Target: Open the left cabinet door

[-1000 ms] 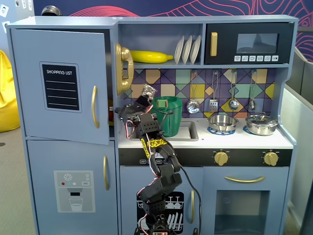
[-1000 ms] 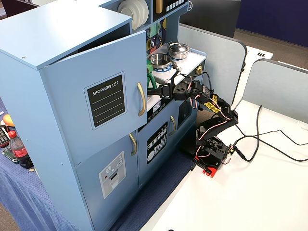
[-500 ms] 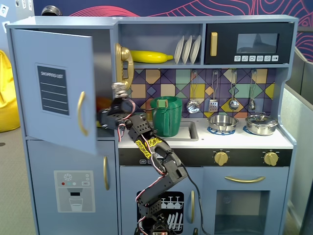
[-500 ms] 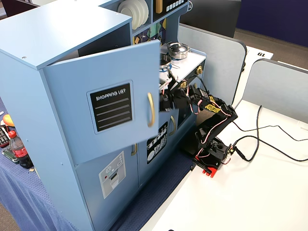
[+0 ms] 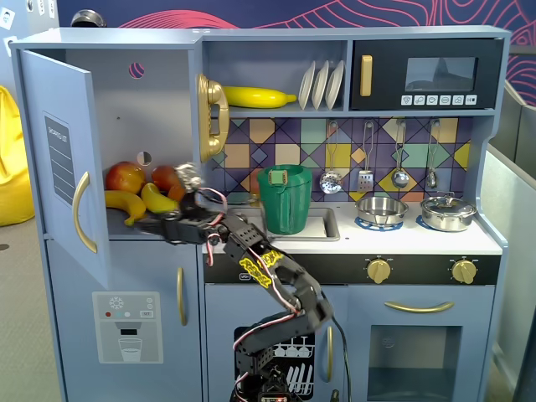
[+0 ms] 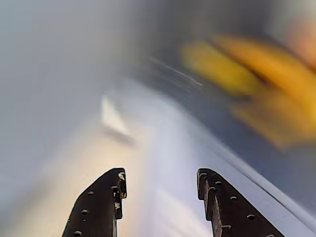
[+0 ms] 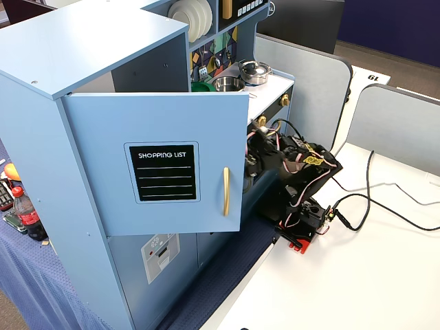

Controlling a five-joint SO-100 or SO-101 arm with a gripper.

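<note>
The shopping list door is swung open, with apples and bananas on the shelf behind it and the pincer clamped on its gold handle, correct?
Not quite: the pincer is off the gold handle, in front of the compartment, as a fixed view shows. The shopping list door is open, with apples and bananas behind.

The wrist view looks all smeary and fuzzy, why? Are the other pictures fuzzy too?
In the wrist view only the black gripper fingers look sharp; the yellow bananas and the grey shelf surface behind are streaked by motion blur. Both fixed views are crisp: one reads the "SHOPPING LIST" chalkboard on the large blue-grey cabinet door, the other shows the fruit in the open compartment clearly, with soft glare on the microwave window.
</note>
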